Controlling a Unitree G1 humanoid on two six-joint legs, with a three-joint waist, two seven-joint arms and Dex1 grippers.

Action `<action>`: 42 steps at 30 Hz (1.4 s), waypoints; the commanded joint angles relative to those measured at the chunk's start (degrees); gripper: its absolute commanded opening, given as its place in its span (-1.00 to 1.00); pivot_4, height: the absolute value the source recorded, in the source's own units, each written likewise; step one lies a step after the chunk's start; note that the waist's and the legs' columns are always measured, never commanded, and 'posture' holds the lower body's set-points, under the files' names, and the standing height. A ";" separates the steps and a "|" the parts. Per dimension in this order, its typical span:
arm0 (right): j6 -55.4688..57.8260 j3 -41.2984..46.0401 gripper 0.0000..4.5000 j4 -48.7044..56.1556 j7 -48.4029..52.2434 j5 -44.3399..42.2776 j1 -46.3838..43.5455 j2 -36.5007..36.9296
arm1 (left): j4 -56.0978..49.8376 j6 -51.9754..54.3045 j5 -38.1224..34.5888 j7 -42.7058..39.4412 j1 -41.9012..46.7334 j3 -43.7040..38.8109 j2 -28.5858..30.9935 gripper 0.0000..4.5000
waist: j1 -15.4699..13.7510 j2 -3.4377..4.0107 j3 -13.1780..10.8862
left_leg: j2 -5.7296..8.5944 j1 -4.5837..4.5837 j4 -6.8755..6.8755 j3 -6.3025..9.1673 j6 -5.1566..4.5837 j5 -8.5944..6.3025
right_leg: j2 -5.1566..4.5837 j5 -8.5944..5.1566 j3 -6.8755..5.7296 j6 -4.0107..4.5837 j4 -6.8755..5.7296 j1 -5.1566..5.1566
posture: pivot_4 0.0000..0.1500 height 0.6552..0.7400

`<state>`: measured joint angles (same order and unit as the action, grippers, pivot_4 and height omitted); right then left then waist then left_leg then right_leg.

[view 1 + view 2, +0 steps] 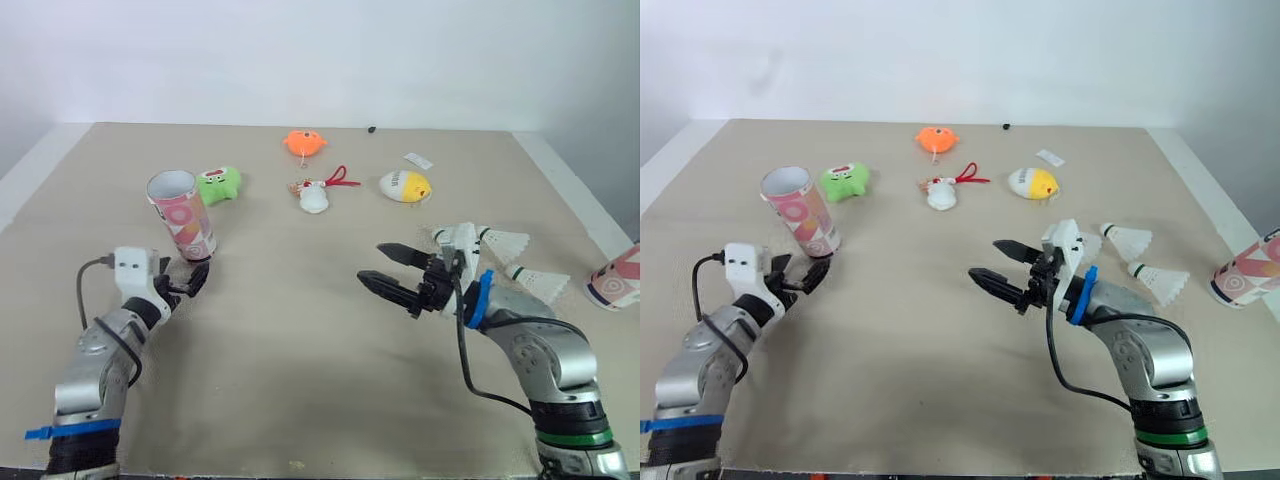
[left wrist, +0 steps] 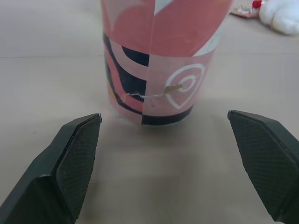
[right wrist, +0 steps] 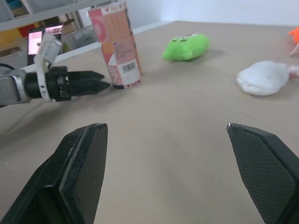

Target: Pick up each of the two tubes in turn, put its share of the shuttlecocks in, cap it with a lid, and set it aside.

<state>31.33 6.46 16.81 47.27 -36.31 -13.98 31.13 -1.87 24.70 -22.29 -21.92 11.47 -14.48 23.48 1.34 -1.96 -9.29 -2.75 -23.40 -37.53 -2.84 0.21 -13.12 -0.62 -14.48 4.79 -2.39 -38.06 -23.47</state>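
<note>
1. One upright tube (image 1: 182, 215) stands on the left of the surface (image 1: 300, 340) with its mouth open. Its pale inner wall shows, but the bottom is hidden, so I cannot tell what it holds.
2. The second tube (image 1: 615, 278) stands upright at the right edge, its top out of view. Its contents cannot be told either.
3. One shuttlecock (image 1: 505, 242) and another shuttlecock (image 1: 535, 282) lie loose on the right, near the second tube.
4. The left pincer (image 1: 196, 281) is spread wide and empty, its tips just near of the left tube's base and not touching it.
5. The right pincer (image 1: 371, 262) gapes open too, empty, right of centre.
6. The left wrist view adds a torn, taped label seam. The right wrist view adds a barcode on the left tube, plus a green toy (image 3: 187, 46).
</note>
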 commanded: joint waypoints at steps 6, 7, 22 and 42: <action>0.06 3.06 0.94 5.25 -2.75 -1.95 2.15 0.41 | 10.97 -5.21 3.94 -1.85 9.25 0.52 2.60 1.00 | 0.03 -0.01 0.00 | -0.02 0.01 0.00 -0.03 0.00 0.00 | 0.01 0.01 0.02 0.00 0.00 0.00 | 1.00 0.82; 0.15 3.16 0.94 5.79 -3.06 -2.06 2.50 0.45 | 12.55 -5.84 4.41 -2.39 10.71 1.05 2.88 1.00 | 0.01 -0.01 0.00 | -0.02 0.01 0.00 -0.04 0.00 0.00 | 0.01 0.01 0.03 0.00 0.00 -0.02 | 1.00 0.82; 2.50 3.04 0.94 11.99 -4.96 -5.72 2.06 1.23 | 32.16 -15.25 9.01 -6.93 24.37 4.67 2.50 1.00 | -0.01 -0.05 -0.01 | 0.02 -0.05 0.00 0.00 0.01 0.00 | -0.02 0.00 0.00 -0.03 0.01 -0.01 | 1.00 0.82; 2.80 2.50 1.00 11.11 -5.13 -4.76 2.14 2.05 | 26.47 -22.95 7.35 -15.93 21.13 6.35 2.55 0.28 | -0.01 -0.05 -0.01 | 0.01 -0.08 0.00 0.01 0.01 0.00 | -0.02 0.00 -0.02 -0.03 0.01 -0.01 | 1.00 0.82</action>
<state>34.21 7.59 26.18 42.13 -40.50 -11.22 31.75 29.33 4.82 -14.05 -32.69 33.12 -9.50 25.15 1.33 -2.01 -9.31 -2.74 -23.48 -37.54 -2.83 0.22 -13.12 -0.64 -14.47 4.77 -2.42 -38.06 -23.48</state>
